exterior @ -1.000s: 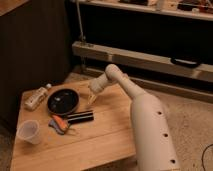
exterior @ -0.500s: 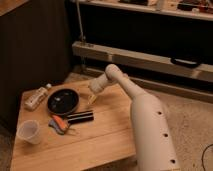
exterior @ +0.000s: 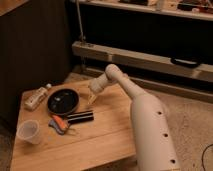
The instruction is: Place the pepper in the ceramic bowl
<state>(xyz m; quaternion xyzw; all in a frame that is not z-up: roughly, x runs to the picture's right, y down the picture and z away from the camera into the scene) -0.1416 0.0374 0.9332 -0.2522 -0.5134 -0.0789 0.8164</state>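
Note:
The pepper [exterior: 61,121] is a small orange-red piece lying on the wooden table [exterior: 105,137], partly on a flat blue-grey pad [exterior: 56,126] and left of a black cylinder [exterior: 80,117]. The ceramic bowl [exterior: 63,101] is a round black glossy dish with a pale centre spot, just behind the pepper. My gripper [exterior: 92,98] hangs at the end of the white arm, just right of the bowl's rim and above the table. It holds nothing that I can see.
A clear plastic cup [exterior: 28,131] stands at the table's front left. A pale bottle [exterior: 37,97] lies on its side at the far left, beside the bowl. A dark wall panel stands to the left and a shelf rail runs behind the table.

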